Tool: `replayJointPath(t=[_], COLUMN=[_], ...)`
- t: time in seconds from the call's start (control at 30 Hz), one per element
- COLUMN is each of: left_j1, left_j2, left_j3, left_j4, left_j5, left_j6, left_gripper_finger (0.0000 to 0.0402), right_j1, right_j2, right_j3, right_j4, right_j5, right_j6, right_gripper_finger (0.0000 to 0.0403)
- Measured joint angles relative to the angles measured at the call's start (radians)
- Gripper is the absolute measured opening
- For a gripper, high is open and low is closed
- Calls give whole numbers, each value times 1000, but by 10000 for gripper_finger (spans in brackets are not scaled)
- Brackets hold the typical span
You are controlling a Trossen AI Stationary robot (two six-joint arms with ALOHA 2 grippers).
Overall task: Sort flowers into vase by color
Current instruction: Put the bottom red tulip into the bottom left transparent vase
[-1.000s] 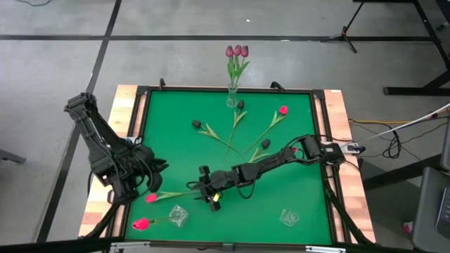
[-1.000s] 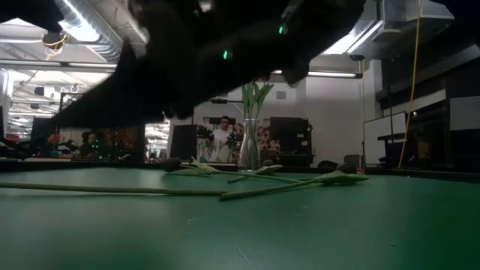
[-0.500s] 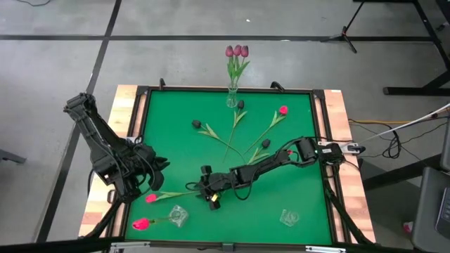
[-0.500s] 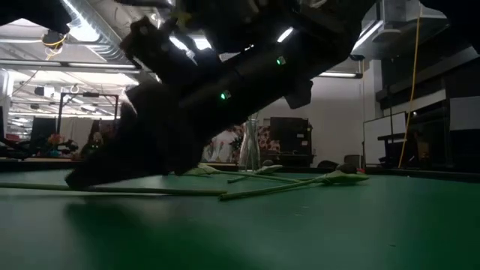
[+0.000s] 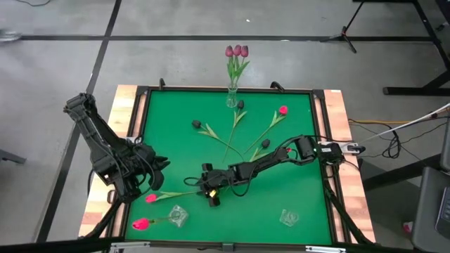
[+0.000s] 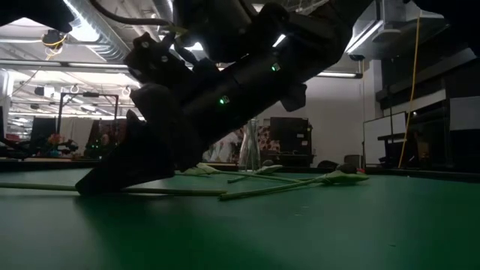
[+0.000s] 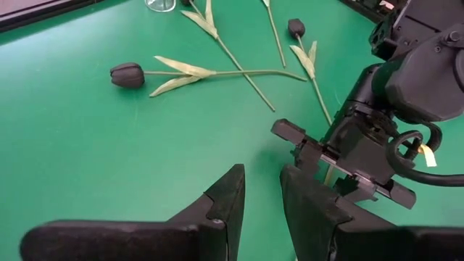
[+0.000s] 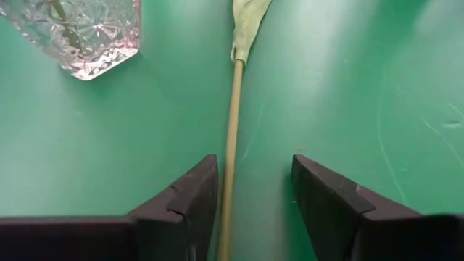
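Observation:
A pink tulip (image 5: 150, 199) lies near the table's left front, its stem (image 8: 232, 130) running toward the right. My right gripper (image 5: 209, 193) is low over that stem's free end, open, with one finger on each side of it (image 8: 250, 170). My left gripper (image 5: 156, 172) hovers open and empty at the left (image 7: 262, 192). A second pink tulip (image 5: 140, 223) stands in a glass vase (image 5: 177, 214). At the far edge a vase (image 5: 232, 98) holds three mauve tulips (image 5: 237, 50). My right gripper comes slanting down from the table's right, its fingers (image 8: 181, 196) lying along the stem, which rests flat on the table between them. The stem runs close by one finger's inner side. I cannot tell whether the finger touches it.
Three near-black tulips (image 5: 197, 124) (image 5: 240, 105) (image 5: 265, 143) and one pink tulip (image 5: 283, 110) lie with crossed stems in the middle and far part of the table. Another glass vase (image 5: 288, 218) stands near the front right.
My right gripper has sunk toward the table, tipping down over the pink tulip's stem, until its fingertips are about level with the green surface. The flowers have stayed where they were.

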State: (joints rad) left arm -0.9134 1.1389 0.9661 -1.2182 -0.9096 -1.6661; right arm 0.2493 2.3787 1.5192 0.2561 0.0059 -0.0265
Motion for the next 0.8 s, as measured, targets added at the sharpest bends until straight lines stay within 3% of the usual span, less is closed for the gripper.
replayJointPath(t=[0.1,0.37,0.6,0.8], left_j1=[0,0,0,0], left_j2=[0,0,0,0], left_j3=[0,0,0,0], left_j4=[0,0,0,5], left_j5=[0,0,-4,-89], left_j6=[0,0,-1,-8], left_gripper_finger=[88,88,88,88], right_j1=[0,0,0,-5], right_j2=[1,4,3,-18], right_j3=[0,-1,-3,-6], right_j4=[-20,-45,-45,-59], right_j5=[-2,0,5,8], right_j6=[4,13,46,75], right_gripper_finger=[150,11,7,4])
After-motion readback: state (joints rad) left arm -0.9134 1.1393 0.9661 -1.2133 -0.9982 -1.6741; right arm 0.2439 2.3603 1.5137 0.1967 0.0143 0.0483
